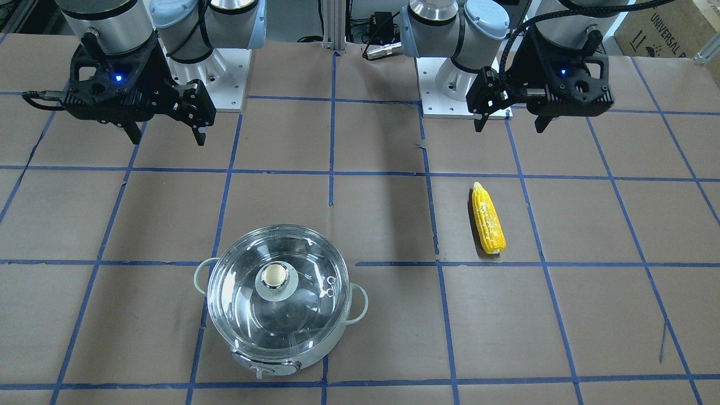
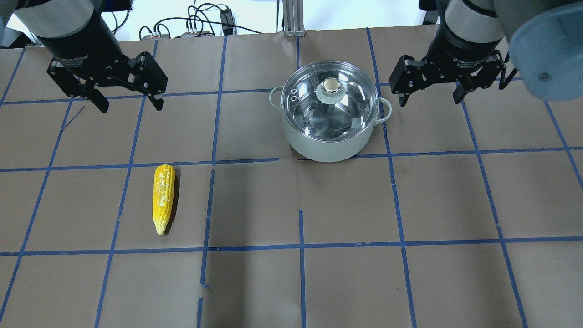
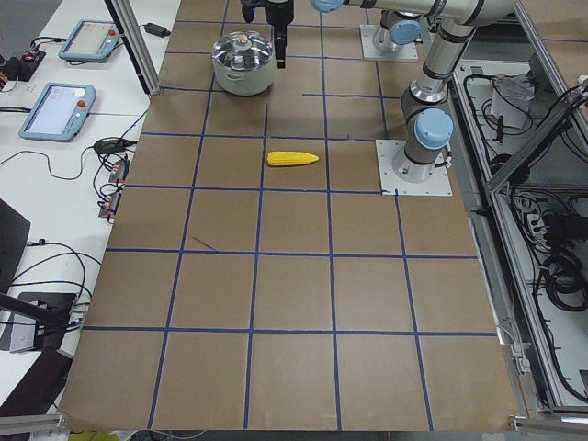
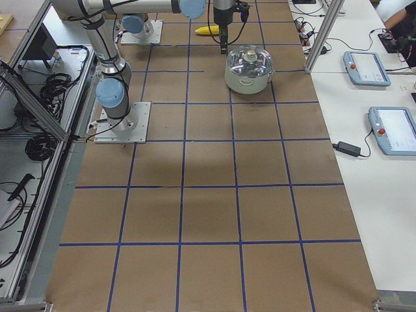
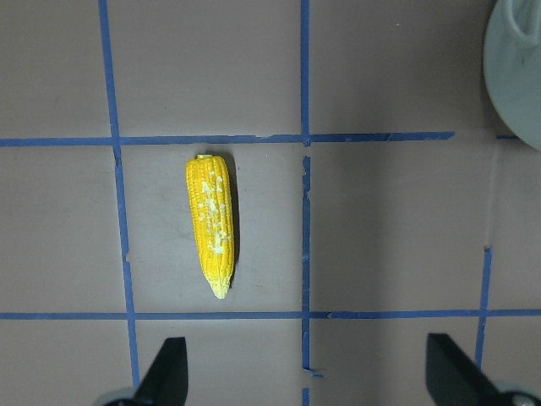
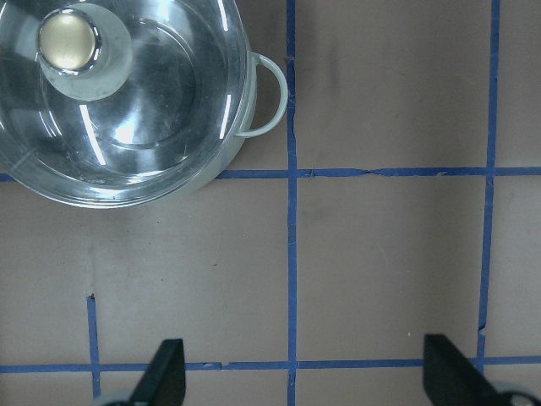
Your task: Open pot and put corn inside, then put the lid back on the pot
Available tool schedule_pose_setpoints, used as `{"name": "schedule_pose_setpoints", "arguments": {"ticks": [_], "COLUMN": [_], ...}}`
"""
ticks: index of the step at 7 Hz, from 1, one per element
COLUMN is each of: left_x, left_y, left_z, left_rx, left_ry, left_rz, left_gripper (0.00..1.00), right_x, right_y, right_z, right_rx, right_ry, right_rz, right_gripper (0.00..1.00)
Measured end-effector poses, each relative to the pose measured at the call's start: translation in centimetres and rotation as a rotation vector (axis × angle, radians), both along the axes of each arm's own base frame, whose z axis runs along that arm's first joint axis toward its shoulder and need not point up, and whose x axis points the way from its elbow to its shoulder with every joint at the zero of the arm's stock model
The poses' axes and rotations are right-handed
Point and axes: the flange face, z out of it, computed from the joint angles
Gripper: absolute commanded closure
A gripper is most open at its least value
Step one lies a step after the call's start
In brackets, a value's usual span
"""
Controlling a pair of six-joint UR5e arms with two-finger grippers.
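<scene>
The steel pot (image 2: 325, 146) stands at the table's far middle with the glass lid (image 2: 346, 114) seated on it, beige knob (image 2: 331, 85) up. The yellow corn (image 2: 163, 197) lies flat to the left, tip toward the robot. My left gripper (image 2: 130, 105) is open and empty, held high near the corn; the left wrist view shows the corn (image 5: 211, 224) ahead of its fingers (image 5: 167, 372). My right gripper (image 2: 430, 100) is open and empty, held high just right of the pot; the right wrist view shows the lid (image 6: 161, 101) at upper left.
The table is brown paper with a blue tape grid. The arms' white base plates (image 1: 467, 90) sit on the robot's side. Cables and a box (image 2: 227, 18) lie past the far edge. Teach pendants (image 3: 57, 106) rest on side tables.
</scene>
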Motion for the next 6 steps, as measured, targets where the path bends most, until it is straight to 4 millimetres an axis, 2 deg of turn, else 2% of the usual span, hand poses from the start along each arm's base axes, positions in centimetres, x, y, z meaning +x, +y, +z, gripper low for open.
{"name": "schedule_pose_setpoints", "arguments": {"ticks": [3, 4, 6], "left_x": [0.0, 0.0, 0.0], "left_y": [0.1, 0.2, 0.2], "left_z": [-0.1, -0.1, -0.1], "left_rx": [0.001, 0.002, 0.002], "left_ry": [0.001, 0.002, 0.002], "left_rz": [0.000, 0.000, 0.000], "left_gripper": [0.00, 0.00, 0.00], "right_x": [0.8, 2.2, 6.4], "right_y": [-1.3, -2.5, -4.3], "right_z": [-1.1, -2.1, -4.5], "right_rx": [-0.013, -0.038, -0.075], "right_ry": [-0.007, -0.011, -0.020], "right_rz": [-0.036, -0.019, 0.051], "right_gripper": [0.08, 0.04, 0.01]}}
